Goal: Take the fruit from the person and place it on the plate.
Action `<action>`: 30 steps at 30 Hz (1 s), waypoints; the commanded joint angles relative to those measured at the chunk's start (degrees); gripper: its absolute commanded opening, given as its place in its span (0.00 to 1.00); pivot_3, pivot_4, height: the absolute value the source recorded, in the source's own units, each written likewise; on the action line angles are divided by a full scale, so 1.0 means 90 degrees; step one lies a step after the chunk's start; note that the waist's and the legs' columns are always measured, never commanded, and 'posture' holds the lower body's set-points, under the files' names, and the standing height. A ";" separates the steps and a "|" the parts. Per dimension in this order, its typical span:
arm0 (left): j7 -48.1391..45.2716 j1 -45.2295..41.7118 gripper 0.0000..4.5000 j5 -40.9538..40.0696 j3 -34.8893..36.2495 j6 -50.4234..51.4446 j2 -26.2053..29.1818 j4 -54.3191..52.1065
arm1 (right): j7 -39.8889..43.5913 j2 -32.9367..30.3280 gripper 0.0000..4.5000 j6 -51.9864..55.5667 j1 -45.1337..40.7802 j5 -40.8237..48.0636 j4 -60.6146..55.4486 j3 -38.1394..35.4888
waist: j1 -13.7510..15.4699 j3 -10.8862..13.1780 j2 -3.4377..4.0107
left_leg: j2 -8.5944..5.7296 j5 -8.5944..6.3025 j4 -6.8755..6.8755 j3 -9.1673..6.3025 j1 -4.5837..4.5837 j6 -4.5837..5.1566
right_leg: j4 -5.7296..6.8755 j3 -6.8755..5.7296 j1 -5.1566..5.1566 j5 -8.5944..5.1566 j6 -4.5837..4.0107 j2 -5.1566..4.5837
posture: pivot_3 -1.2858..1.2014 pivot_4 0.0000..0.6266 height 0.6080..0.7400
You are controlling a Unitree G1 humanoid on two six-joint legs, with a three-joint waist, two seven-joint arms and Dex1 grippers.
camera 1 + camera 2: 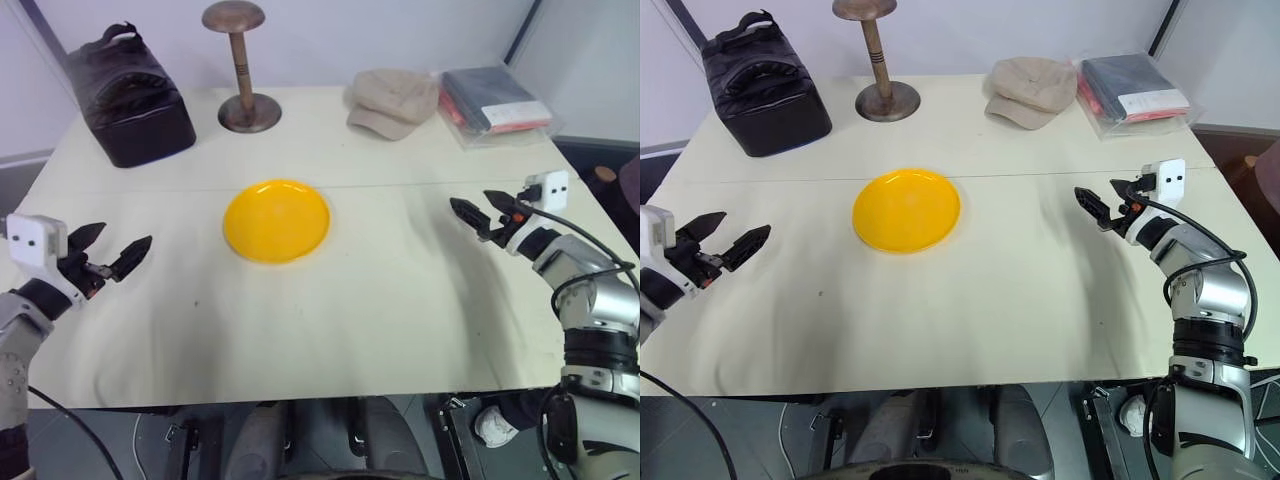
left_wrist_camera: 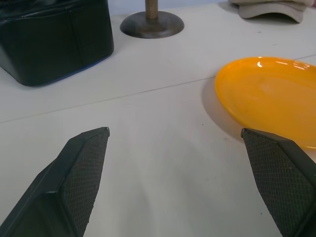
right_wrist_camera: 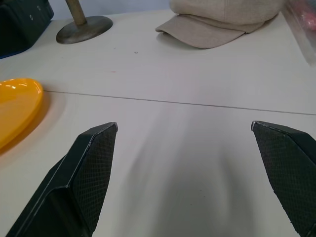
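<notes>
Mid-table, the plate (image 1: pixel 276 220) sits bare, nothing in it. Left gripper (image 1: pixel 113 248) and right gripper (image 1: pixel 482 212) hover either side over the table (image 1: pixel 380 300), fingers spread wide, holding nothing. No fruit here yet, so handover is pending. Risk: closing early or off-centre on a glossy fruit, which slips. The clear pouch (image 1: pixel 495 103) seems to hold folded items; hard to tell.

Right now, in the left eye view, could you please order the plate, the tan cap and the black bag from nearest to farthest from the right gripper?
1. Tan cap: behind the right gripper, toward the table's back edge.
2. Plate: at the table's middle, toward the robot's left.
3. Black bag: at the far back-left corner.

The cap and plate are fairly close to each other in distance; the bag is plainly farthest.
</notes>
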 commanded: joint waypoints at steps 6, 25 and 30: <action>-0.0015 -0.0181 1.00 -0.0026 0.0061 -0.0123 0.0046 -0.0017 | -0.0086 -0.0061 0.99 -0.0118 0.0075 -0.0047 -0.0259 -0.0129 | 0.0005 0.0000 0.0000 | 0.0000 0.0000 0.0000 0.0000 0.0000 0.0000 | 0.0000 0.0000 0.0000 0.0000 0.0000 -0.0001 | 0.52 0.24 1.00; -0.0173 -0.0602 1.00 0.0109 -0.0329 -0.0232 0.0054 0.0371 | -0.0366 -0.0050 0.99 -0.0033 0.0314 0.0030 -0.0666 -0.0226 | 0.0001 0.0000 0.0000 | 0.0000 0.0000 0.0000 0.0001 0.0000 0.0000 | -0.0001 0.0000 0.0000 0.0000 0.0000 0.0000 | 0.52 0.24 1.00; -0.0154 -0.0590 1.00 0.0137 -0.0324 -0.0265 0.0067 0.0386 | -0.0387 -0.0027 0.99 -0.0058 0.0320 0.0024 -0.0649 -0.0205 | 0.0002 0.0000 0.0000 | 0.0000 0.0000 0.0000 0.0001 0.0000 0.0000 | -0.0001 0.0000 0.0000 0.0000 0.0000 0.0000 | 0.52 0.24 1.00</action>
